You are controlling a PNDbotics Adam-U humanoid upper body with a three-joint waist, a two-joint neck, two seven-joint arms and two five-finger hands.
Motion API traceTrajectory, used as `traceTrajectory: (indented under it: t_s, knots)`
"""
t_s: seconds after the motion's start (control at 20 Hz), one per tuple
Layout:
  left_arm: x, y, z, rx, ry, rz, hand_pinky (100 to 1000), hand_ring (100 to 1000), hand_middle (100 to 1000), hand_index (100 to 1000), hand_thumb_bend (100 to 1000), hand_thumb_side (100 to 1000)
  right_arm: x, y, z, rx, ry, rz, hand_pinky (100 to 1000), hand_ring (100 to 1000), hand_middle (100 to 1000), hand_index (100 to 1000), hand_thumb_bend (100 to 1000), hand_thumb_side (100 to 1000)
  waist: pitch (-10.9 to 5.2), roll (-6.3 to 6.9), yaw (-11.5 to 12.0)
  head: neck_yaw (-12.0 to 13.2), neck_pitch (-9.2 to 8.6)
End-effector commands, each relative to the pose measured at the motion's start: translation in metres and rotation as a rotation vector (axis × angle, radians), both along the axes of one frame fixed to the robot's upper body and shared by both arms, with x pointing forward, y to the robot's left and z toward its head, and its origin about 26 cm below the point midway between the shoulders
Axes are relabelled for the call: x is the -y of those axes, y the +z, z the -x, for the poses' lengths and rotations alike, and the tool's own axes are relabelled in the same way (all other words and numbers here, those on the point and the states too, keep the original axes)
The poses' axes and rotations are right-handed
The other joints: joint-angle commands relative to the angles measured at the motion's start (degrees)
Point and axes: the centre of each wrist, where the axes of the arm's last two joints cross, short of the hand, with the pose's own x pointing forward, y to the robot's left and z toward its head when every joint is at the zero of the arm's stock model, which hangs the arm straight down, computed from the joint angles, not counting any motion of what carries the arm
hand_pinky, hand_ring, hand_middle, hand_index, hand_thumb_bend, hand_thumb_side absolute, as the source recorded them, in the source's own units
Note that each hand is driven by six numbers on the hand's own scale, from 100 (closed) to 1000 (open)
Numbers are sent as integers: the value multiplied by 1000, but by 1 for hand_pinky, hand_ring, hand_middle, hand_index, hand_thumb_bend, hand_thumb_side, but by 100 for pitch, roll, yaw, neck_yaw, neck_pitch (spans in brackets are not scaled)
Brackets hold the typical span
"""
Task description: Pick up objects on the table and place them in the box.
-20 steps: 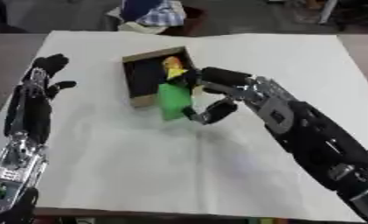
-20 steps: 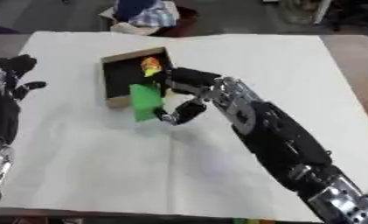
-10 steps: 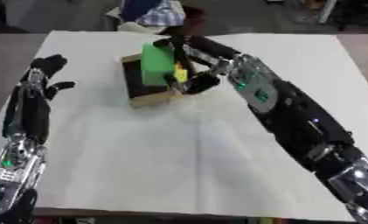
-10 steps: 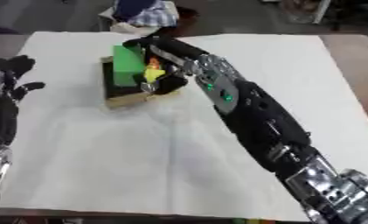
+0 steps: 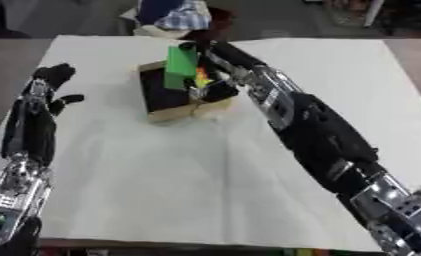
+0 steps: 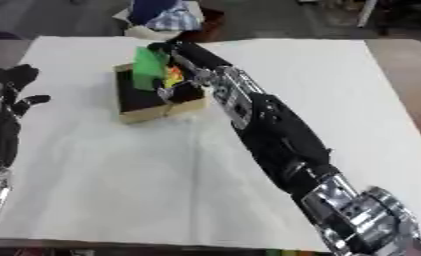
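A small cardboard box [image 5: 171, 113] with a dark inside stands on the white table at upper middle. My right hand [image 5: 215, 56] reaches over its far side and is shut on a green block [image 5: 180, 66], held upright above the box's opening. Something yellow and orange [image 5: 201, 78] lies inside the box next to the block. My left hand [image 5: 49, 84] is held open above the left edge of the table, fingers pointing away from me, holding nothing.
The white sheet [image 5: 205, 185] covers the table down to its front edge. Beyond the far edge lies a pile of blue and white cloth [image 5: 171, 12]. My right forearm [image 5: 318, 135] crosses the table's right half.
My right hand has carried the green block from the table in front of the box up and over the box's opening. The left hand has stayed where it was.
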Motion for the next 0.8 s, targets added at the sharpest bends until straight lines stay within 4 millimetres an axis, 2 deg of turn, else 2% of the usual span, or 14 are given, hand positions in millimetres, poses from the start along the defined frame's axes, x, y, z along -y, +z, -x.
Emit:
traceTrajectory:
  t_s: [0.05,0.25,0.35,0.45,0.5,0.65,0.8]
  knots:
    - [0,7,-1,23,-6,-3,719,930,765,818,100,929,1,6,-5,39,-80,9,761,716,573,941,100,303,-117,87,4,-8,28]
    - [0,7,-1,24,-6,-2,719,930,765,819,100,929,4,-1,-6,72,-181,16,759,717,582,941,100,309,-114,100,4,-15,28]
    - [0,7,-1,24,-5,-2,719,931,765,818,100,929,5,-3,-6,90,-221,23,760,723,615,946,100,347,-114,106,5,-12,28]
    - [0,7,-1,25,-4,-1,719,931,765,819,100,928,6,-5,-6,103,-244,35,764,735,665,955,100,407,-114,109,1,-9,28]
    - [0,7,-1,25,-4,-1,719,931,765,819,100,929,7,-5,-6,109,-249,41,767,741,699,960,100,464,-116,110,-3,-5,28]
    - [0,7,-1,24,-4,0,719,931,765,819,100,928,8,-5,-6,128,-245,60,772,749,726,966,100,528,-120,112,-16,4,28]
    - [-1,8,-1,26,-3,1,719,931,765,819,100,928,9,-4,-6,141,-223,73,772,748,715,968,100,592,-125,115,-28,12,28]
